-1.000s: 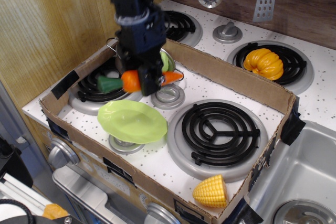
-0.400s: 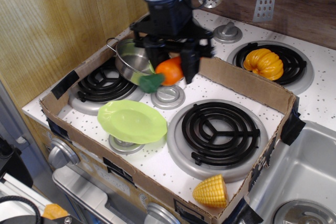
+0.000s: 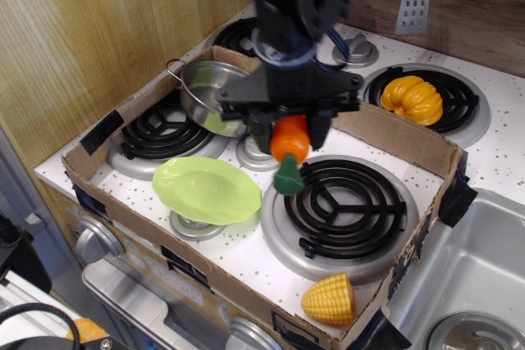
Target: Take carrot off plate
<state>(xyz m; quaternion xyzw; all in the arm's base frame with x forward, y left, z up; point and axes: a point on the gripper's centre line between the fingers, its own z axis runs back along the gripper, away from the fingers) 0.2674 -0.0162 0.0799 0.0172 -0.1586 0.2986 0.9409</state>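
Observation:
My gripper (image 3: 289, 127) is shut on the orange carrot (image 3: 289, 143). The carrot hangs with its dark green stem end (image 3: 287, 178) pointing down, held in the air above the left edge of the front right burner (image 3: 344, 202). The lime-green plate (image 3: 207, 190) lies empty on the stove to the left of the carrot, inside the cardboard box, apart from the gripper.
A steel pan (image 3: 212, 92) with something green in it sits at the front left burner. A cardboard box wall (image 3: 394, 133) rings the front burners. A yellow-orange pumpkin (image 3: 412, 99) sits on the back right burner. A corn piece (image 3: 330, 299) lies at the front. A sink (image 3: 476, 284) is at right.
The gripper has carried the carrot from above the pan rightward and forward, and turned it so the green end now points down over the front right burner's edge. The plate has not moved.

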